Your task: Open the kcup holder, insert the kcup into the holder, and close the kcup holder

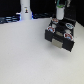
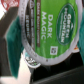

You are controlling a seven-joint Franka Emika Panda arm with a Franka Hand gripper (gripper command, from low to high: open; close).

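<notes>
The kcup point(image 2: 50, 30) fills the wrist view: a white pod with a green lid printed "Dark Magic". It sits between my fingers point(image 2: 12, 47), so my gripper is shut on it. In the exterior view my gripper point(image 1: 60, 7) hangs at the top edge with a bit of green point(image 1: 60, 3) in it, above and behind the kcup holder point(image 1: 61, 36). The holder is a black box showing round pods. In the wrist view a dark part of the holder with a pod point(image 2: 33, 62) shows below the kcup.
The holder stands on a white table point(image 1: 25, 55). A white upright object point(image 1: 25, 10) stands at the back on the exterior view's left. A dark background with blue lights runs behind the table.
</notes>
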